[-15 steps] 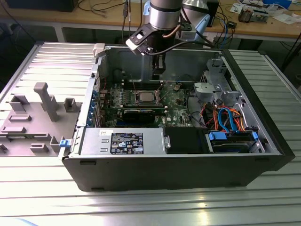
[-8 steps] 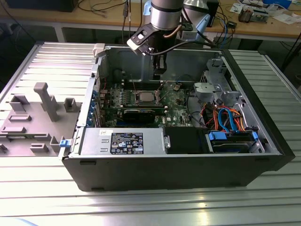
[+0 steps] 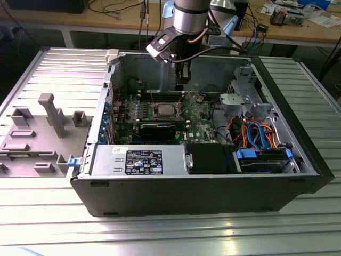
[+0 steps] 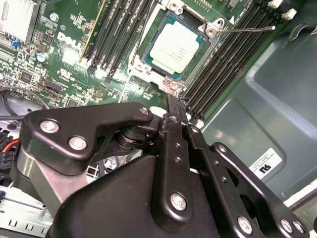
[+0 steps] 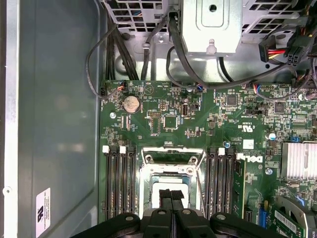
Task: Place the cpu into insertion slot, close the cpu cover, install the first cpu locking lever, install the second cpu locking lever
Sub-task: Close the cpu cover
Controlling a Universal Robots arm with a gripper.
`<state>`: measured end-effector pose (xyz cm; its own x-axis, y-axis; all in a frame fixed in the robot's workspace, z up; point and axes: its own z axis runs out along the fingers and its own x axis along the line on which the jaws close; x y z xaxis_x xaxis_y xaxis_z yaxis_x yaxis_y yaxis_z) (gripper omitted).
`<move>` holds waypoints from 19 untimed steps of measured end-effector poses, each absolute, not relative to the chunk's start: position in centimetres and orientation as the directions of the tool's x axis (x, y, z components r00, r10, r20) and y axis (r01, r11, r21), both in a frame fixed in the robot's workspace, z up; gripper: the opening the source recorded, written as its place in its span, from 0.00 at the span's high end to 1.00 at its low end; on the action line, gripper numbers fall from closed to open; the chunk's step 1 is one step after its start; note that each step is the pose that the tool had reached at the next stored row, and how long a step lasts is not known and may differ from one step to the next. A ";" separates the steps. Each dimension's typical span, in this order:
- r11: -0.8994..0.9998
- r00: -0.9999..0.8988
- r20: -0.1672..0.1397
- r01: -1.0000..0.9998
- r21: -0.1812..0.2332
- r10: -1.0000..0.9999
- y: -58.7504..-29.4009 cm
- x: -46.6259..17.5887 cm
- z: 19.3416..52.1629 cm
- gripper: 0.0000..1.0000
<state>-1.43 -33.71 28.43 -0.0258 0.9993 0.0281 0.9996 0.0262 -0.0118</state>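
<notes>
The cpu [image 4: 174, 47] lies flat in the insertion slot [image 4: 148, 69] on the green motherboard, its silver top showing. The cpu cover [image 4: 210, 27] stands open at one side of it as a silver frame. A thin wire locking lever [image 4: 247, 29] sticks out sideways from one socket corner. My gripper [image 5: 172, 194] hovers above the cpu [image 5: 166, 187], fingers pressed together with nothing between them. In the exterior view the gripper [image 3: 180, 84] hangs inside the open case, just behind the socket [image 3: 164, 111].
Black memory slots [image 5: 119, 183] flank the socket on both sides. A heatsink [image 5: 299, 159], a coin battery [image 5: 131, 103] and cable bundles [image 5: 148, 54] sit nearby. The case wall [image 3: 154, 66] stands behind; the drive bay and coloured cables [image 3: 256, 136] lie at the exterior view's right.
</notes>
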 end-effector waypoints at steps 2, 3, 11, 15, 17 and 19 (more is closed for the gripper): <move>0.026 -0.026 0.028 1.000 -0.012 0.999 -33.7 -1.3 28.4 0.89; 0.026 -0.026 0.028 1.000 -0.012 0.999 -33.7 -1.3 28.4 0.89; 0.026 -0.026 0.028 1.000 -0.012 0.999 -33.7 -0.8 28.4 0.89; 0.026 -0.026 0.028 1.000 -0.012 0.999 -33.7 -0.7 28.4 0.89; 0.026 -0.026 0.028 1.000 -0.012 0.999 -33.7 -0.5 28.4 0.89; 0.026 -0.026 0.028 1.000 -0.012 0.999 -33.7 -0.5 28.4 0.89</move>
